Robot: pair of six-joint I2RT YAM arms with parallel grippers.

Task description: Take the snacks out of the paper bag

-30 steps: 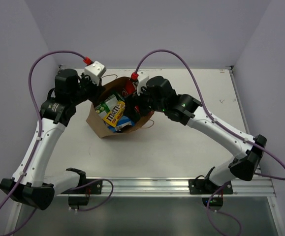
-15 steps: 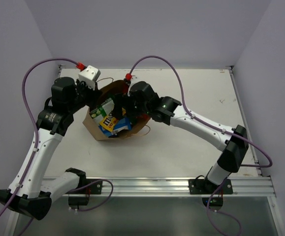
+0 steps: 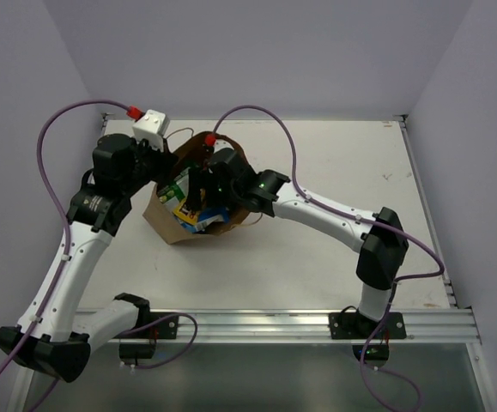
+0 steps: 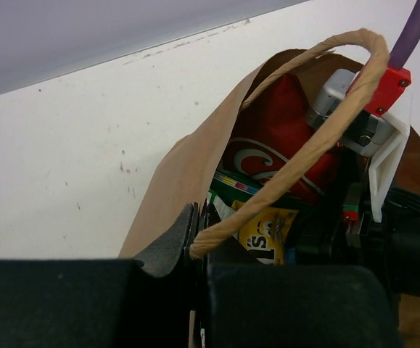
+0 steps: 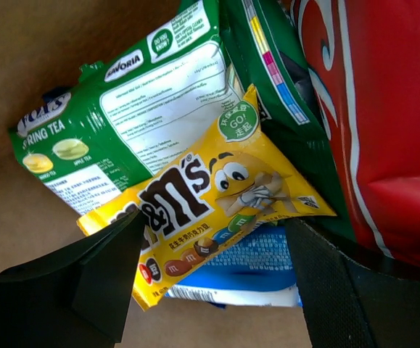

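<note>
inside the brown paper bag (image 4: 172,181), gripped by the left pincer (image 4: 199,243), a likely light, slippery yellow crinkly packet (image 5: 202,203) is straddled mid-body by the released right pincer (image 5: 213,286).

The white table (image 3: 342,163), faintly scuffed and marked, fills the middle of the frame. The brown paper bag (image 3: 160,220) sits on it, left of centre.

Matt brown kraft paper bag (image 4: 184,170), rough twisted-paper handle (image 4: 318,138), glossy crinkled plastic-film yellow packet (image 5: 210,210) (likewise the red chip bag (image 5: 391,109)), scuffed matt white table (image 4: 72,159).
</note>
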